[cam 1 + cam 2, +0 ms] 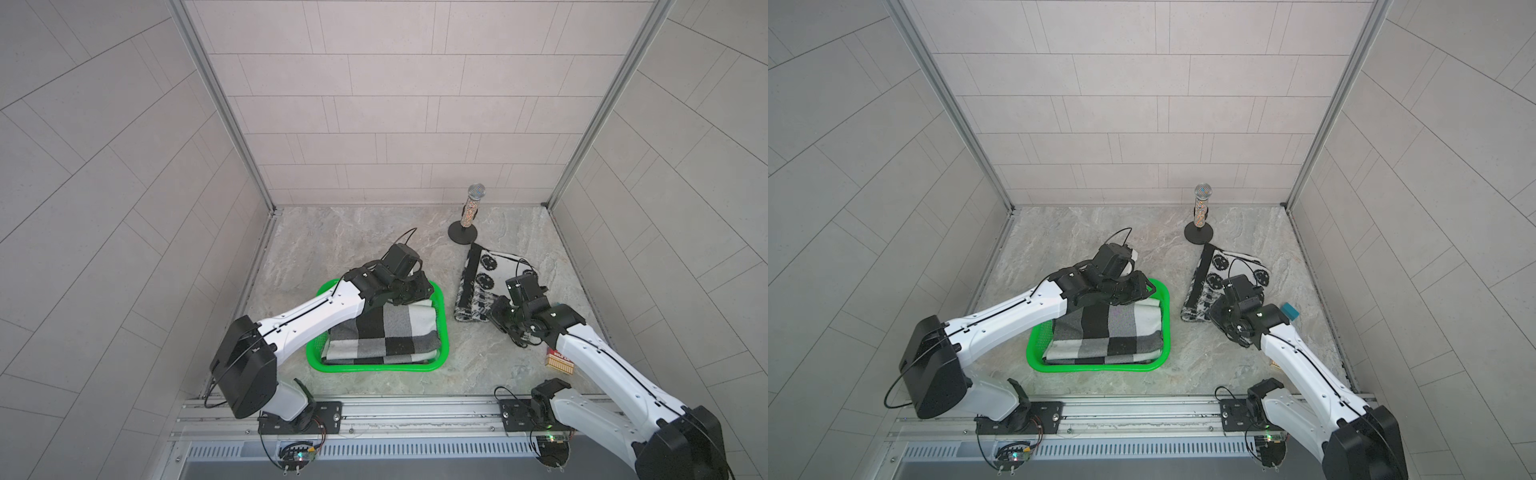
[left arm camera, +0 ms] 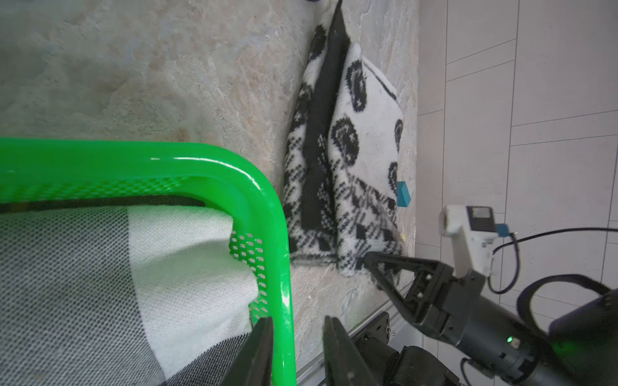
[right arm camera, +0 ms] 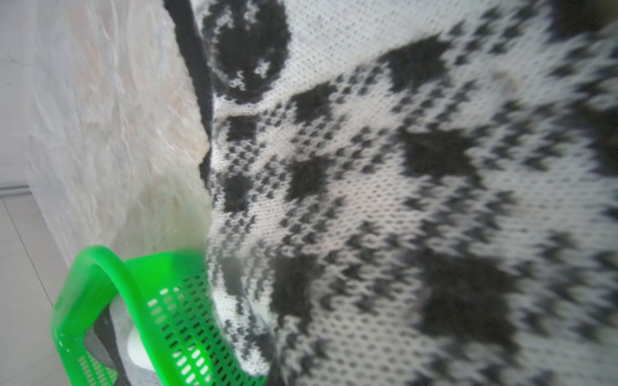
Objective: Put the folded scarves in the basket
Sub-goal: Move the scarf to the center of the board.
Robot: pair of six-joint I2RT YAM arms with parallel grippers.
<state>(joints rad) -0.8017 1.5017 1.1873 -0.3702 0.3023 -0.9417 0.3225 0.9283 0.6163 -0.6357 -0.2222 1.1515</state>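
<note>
Closest to the lens in both top views is the rail along the bottom edge. Just above it, left of centre, sits the basket. The checked scarf lies folded inside it, covering most of the floor. The left gripper hangs over the basket's upper right corner. Right of the basket a patterned scarf lies on the table, with the right gripper at its lower end. A microphone stands upright on a round base just above that scarf. In a top view a teal block shows right of the right gripper. The left wrist view settles the left jaws: they stand apart and grasp nothing. One finger is inside the basket just beside the rim, and the other finger is outside and clear of it (the checked scarf lies free in the basket). The same view shows the right gripper clenched, its tip touching the edge of the patterned scarf; whether any cloth is pinched I cannot tell. The teal block lies just beside that scarf. The right wrist view is blurred and nearly filled by the patterned scarf, with the jaws hidden. A corner of the basket shows beside it, with a bit of the checked scarf inside.
</note>
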